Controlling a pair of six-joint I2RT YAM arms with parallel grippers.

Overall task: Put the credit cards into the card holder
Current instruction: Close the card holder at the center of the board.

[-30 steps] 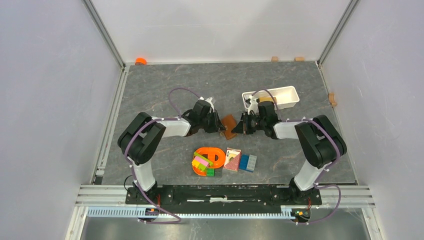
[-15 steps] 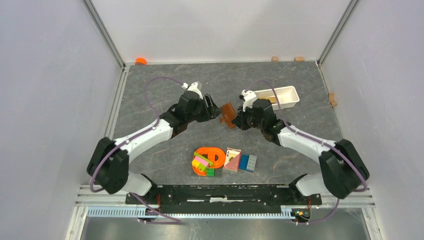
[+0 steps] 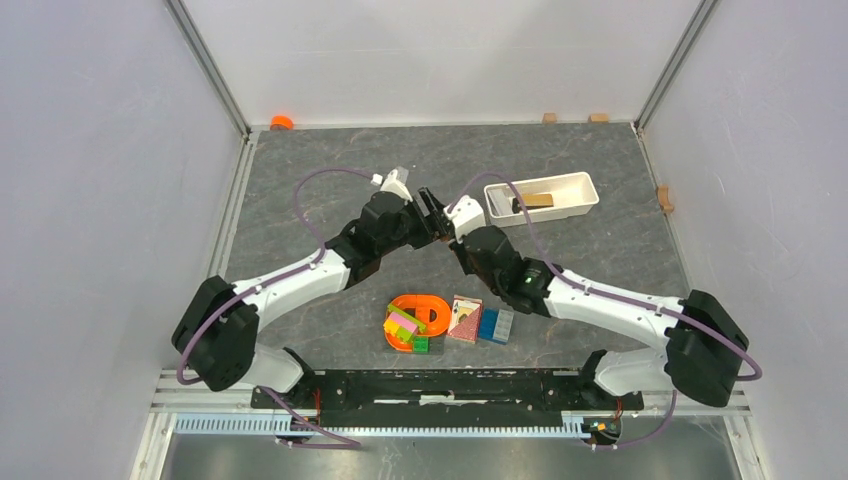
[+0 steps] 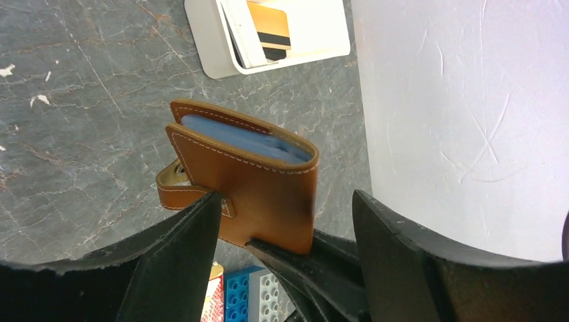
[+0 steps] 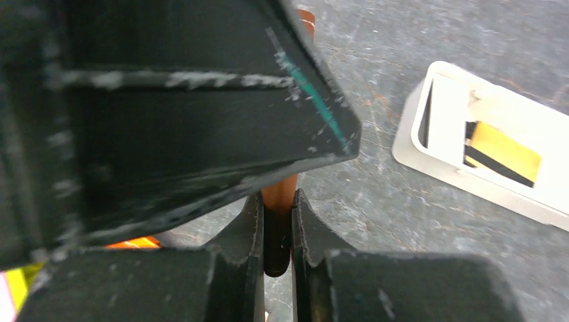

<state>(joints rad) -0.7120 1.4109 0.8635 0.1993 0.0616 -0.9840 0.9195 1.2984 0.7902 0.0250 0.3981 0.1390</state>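
The card holder point(image 4: 255, 184), a brown stitched wallet, stands on edge in the air above the table. The bluish credit cards point(image 4: 245, 137) sit inside it, only their top edges showing. My right gripper point(image 5: 276, 198) is shut on the card holder's lower edge point(image 5: 280, 191). My left gripper point(image 4: 285, 196) is open wide, its fingers point(image 4: 181, 258) standing on either side of the card holder; the left one is close beside its strap. In the top view both grippers meet at mid-table and hide the card holder.
A white oblong tray point(image 3: 575, 200) at the back right holds a gold card with a black stripe point(image 3: 538, 200). Near the front are an orange toy with coloured blocks point(image 3: 412, 322), a red playing-card pack point(image 3: 465, 318) and blue and grey blocks point(image 3: 496, 325).
My left gripper has opened and let go of the card holder. Both arms have reached farther from their bases, and the right gripper has carried the card holder up and slightly back.
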